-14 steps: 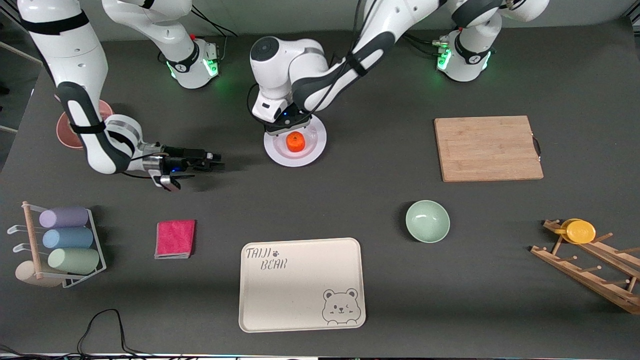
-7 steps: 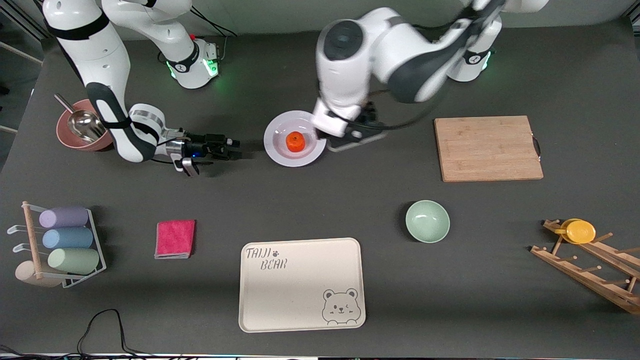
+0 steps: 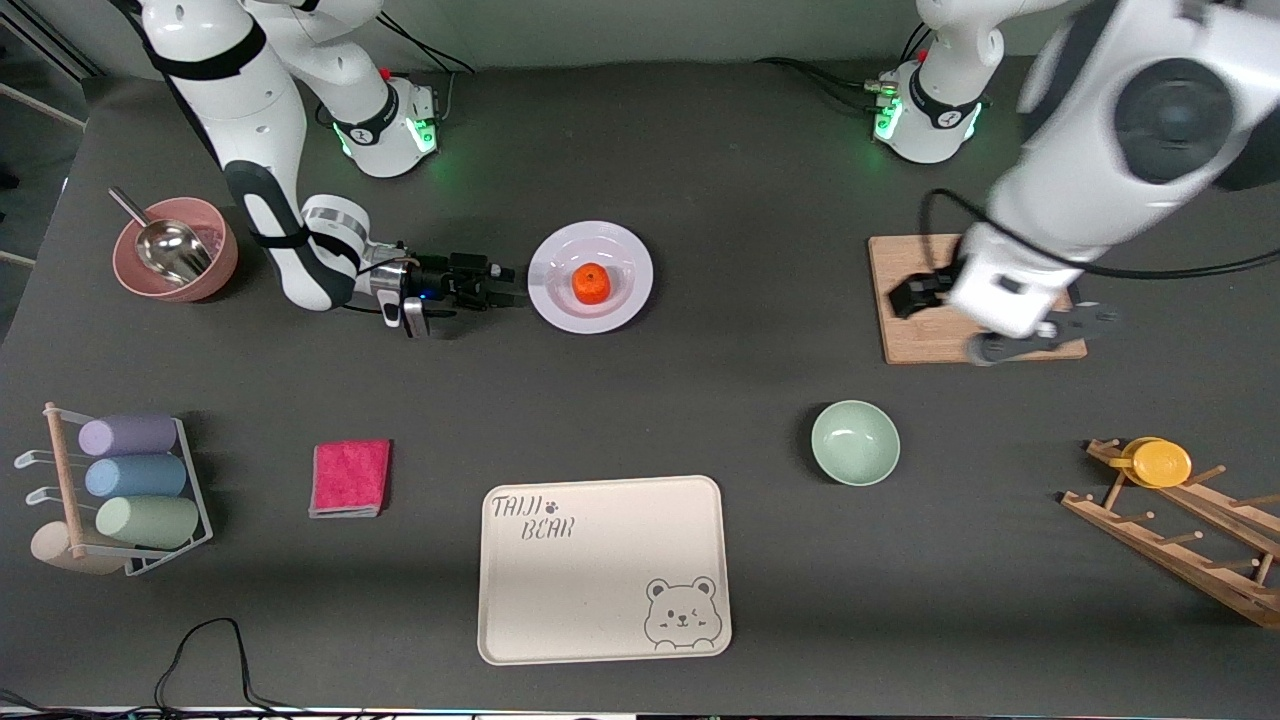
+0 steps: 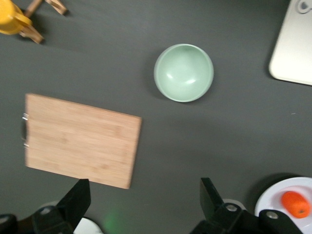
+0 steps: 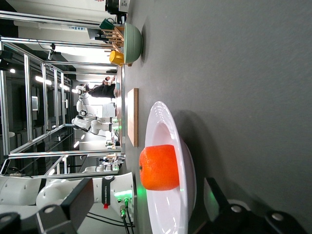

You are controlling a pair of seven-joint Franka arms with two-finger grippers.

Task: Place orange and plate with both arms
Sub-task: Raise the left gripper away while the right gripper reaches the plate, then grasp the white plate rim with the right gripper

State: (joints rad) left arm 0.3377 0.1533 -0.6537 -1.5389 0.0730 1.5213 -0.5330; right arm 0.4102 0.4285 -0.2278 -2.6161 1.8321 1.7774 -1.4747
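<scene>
The orange (image 3: 591,283) sits in the middle of the white plate (image 3: 622,297) on the table. My right gripper (image 3: 508,284) lies low and level beside the plate's rim at the right arm's end, open, a little apart from it. In the right wrist view the orange (image 5: 158,167) and plate (image 5: 171,204) fill the space ahead of the open fingers (image 5: 82,199). My left gripper (image 3: 1040,335) hangs open and empty over the wooden cutting board (image 3: 960,270). The left wrist view shows its fingers (image 4: 78,197) apart, with the plate (image 4: 287,187) and orange (image 4: 296,204) at the frame's edge.
A mint-green bowl (image 3: 855,442) and cream bear tray (image 3: 603,568) lie nearer the front camera. A pink bowl with a scoop (image 3: 175,260), pink cloth (image 3: 350,477) and cup rack (image 3: 130,490) are at the right arm's end. A wooden rack with a yellow cup (image 3: 1160,462) is at the left arm's end.
My left arm has swung away from above the plate to over the cutting board. My right gripper has moved along the table up to the plate's rim. The orange stays on the plate.
</scene>
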